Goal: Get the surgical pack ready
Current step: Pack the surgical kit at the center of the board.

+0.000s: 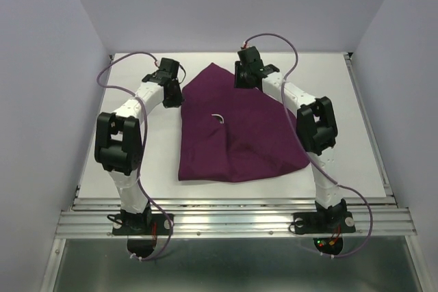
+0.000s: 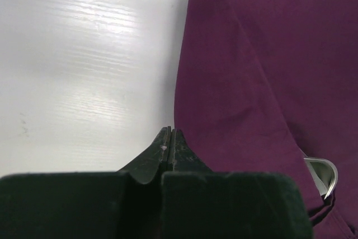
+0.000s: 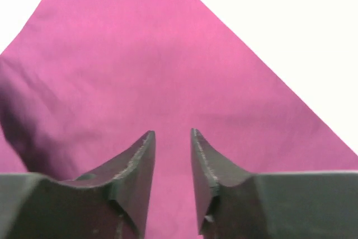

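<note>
The surgical pack is a large deep-purple cloth (image 1: 236,128) lying folded on the white table, its far corner pointing away from me. A small bit of shiny steel (image 1: 218,117) peeks out of a fold near its middle; it also shows in the left wrist view (image 2: 323,175). My left gripper (image 2: 169,132) is shut and empty, just left of the cloth's left edge (image 2: 246,76). My right gripper (image 3: 171,135) is open and empty, hovering over the cloth's far part (image 3: 168,71).
The white table (image 1: 137,162) has bare surface left and right of the cloth. Grey walls close in the sides and back. A metal rail (image 1: 233,220) runs along the near edge by the arm bases.
</note>
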Available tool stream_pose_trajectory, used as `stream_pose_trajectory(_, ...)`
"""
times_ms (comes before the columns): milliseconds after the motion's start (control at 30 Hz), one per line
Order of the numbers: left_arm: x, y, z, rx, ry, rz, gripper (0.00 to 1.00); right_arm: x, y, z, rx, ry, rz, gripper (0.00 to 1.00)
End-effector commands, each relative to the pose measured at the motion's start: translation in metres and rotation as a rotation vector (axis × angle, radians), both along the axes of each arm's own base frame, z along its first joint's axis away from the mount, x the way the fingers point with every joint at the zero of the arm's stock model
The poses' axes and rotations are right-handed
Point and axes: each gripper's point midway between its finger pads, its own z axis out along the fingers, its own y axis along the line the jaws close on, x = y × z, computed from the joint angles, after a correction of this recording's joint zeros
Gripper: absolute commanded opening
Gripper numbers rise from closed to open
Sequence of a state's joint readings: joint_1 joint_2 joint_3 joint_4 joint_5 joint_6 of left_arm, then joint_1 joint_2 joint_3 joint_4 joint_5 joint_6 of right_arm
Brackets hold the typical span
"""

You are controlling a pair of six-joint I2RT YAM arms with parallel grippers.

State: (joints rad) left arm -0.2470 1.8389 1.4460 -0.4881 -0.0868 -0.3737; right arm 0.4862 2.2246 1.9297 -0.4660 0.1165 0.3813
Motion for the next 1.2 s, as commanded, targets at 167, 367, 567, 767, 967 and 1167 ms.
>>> stream_pose_trajectory(167, 0.008, -0.025, -0.037, -0.078, 0.087, -0.109, 0.0, 0.065, 0.017, 0.016, -0.04, -0.138, 0.041, 0.57)
stream_pose_trajectory(367, 0.004, -0.025, -0.057, -0.067, 0.141, -0.118, 0.0, 0.102, 0.02, 0.011, -0.069, -0.274, 0.017, 0.77)
stream_pose_trajectory(567, 0.004, -0.016, -0.051, -0.024, 0.143, -0.097, 0.0, 0.126, 0.022, 0.0, -0.105, -0.361, 0.009, 0.83)
stream_pose_trajectory(767, 0.015, -0.011, -0.012, 0.001, 0.064, -0.073, 0.0, 0.136, 0.026, -0.021, -0.12, -0.389, 0.027, 0.85)
stream_pose_trajectory(967, 0.024, -0.011, 0.008, 0.0, 0.026, -0.066, 0.0, 0.136, 0.038, -0.042, -0.083, -0.377, 0.075, 0.83)
stream_pose_trajectory(1167, 0.03, -0.01, -0.003, 0.001, 0.05, -0.069, 0.0, 0.143, 0.039, -0.034, -0.083, -0.42, 0.067, 0.83)
